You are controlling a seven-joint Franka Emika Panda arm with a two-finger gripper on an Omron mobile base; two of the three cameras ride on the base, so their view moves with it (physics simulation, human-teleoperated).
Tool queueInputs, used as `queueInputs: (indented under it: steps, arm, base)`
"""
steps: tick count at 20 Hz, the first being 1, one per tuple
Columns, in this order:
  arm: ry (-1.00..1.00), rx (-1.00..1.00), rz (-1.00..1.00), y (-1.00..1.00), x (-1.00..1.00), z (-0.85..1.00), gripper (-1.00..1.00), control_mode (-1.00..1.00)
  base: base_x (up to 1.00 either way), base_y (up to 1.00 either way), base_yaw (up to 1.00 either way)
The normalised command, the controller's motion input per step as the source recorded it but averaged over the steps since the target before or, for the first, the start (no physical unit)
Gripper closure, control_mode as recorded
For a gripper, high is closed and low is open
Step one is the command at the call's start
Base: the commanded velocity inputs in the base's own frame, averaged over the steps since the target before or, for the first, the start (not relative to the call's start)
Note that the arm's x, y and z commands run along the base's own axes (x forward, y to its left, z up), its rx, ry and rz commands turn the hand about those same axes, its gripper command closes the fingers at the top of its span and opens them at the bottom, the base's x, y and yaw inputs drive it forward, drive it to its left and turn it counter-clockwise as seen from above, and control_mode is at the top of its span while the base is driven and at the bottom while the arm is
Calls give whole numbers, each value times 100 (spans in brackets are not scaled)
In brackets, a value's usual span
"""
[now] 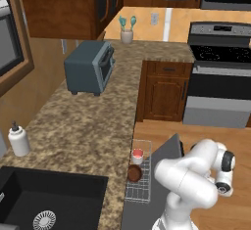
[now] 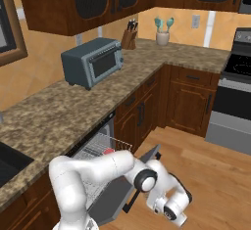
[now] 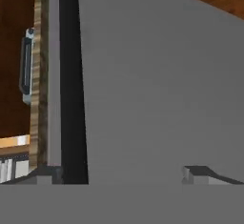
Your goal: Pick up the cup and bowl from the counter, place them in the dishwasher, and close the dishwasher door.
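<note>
The cup (image 1: 138, 156), whitish with a pink-red inside, stands in the dishwasher's pulled-out wire rack (image 1: 140, 191). The dark brown bowl (image 1: 135, 173) sits just in front of it in the same rack. The cup's red top (image 2: 109, 151) also shows over the rack (image 2: 98, 148) in the right base view. The grey dishwasher door (image 1: 170, 149) is partly raised beside the rack. In the hand view my gripper (image 3: 124, 175) is open, facing the door's flat grey panel (image 3: 157, 85) at close range, with nothing between its fingertips. The speckled counter (image 1: 83, 126) carries neither dish.
A grey toaster oven (image 1: 90, 67), a soap bottle (image 1: 19, 140) and a black sink (image 1: 44, 199) are on the counter. A utensil holder (image 1: 127, 31) stands in the corner. The oven range (image 1: 218, 77) stands to the right. Wooden floor (image 2: 206, 175) lies beyond the door.
</note>
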Motion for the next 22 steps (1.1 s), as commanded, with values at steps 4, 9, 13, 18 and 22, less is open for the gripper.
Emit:
queueInputs:
  steps: [4, 9, 13, 18, 22]
  arm:
    - [-6, 2, 7, 64, 20, -19, -100, -100]
    - [-8, 0, 3, 89, 3, 2, -100, -100]
    - [0, -4, 0, 70, -13, 32, -100, -100]
    - [2, -9, 0, 89, -22, 31, -100, -100]
    - [5, -19, -2, 100, -22, 21, -100, -100]
  base:
    - [0, 0, 0]
    - [0, 0, 0]
    - [0, 0, 0]
    - [0, 0, 0]
    - [0, 0, 0]
